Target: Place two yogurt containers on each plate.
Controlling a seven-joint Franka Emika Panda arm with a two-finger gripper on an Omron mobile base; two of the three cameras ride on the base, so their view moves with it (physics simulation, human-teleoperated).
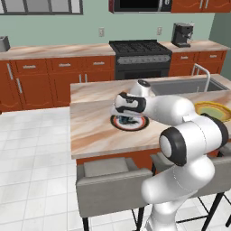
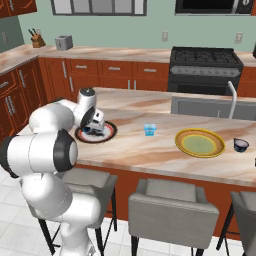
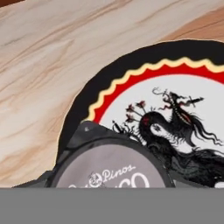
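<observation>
Marble-topped island bench in red-cabinet kitchen. Tool hangs directly over the dark-rimmed, red-ringed round plate. A grey-lidded dark yogurt cup sits right under it; whether the jaws grip it, cannot tell.

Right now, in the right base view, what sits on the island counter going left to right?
Gripper over the black-rimmed plate → light blue yogurt cup → yellow plate → dark yogurt cup.

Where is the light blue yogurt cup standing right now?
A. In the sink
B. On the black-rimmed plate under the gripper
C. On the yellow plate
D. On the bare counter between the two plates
D: in the right base view the light blue yogurt cup stands on the island counter, apart from the yellow plate and the black-rimmed plate.
</observation>
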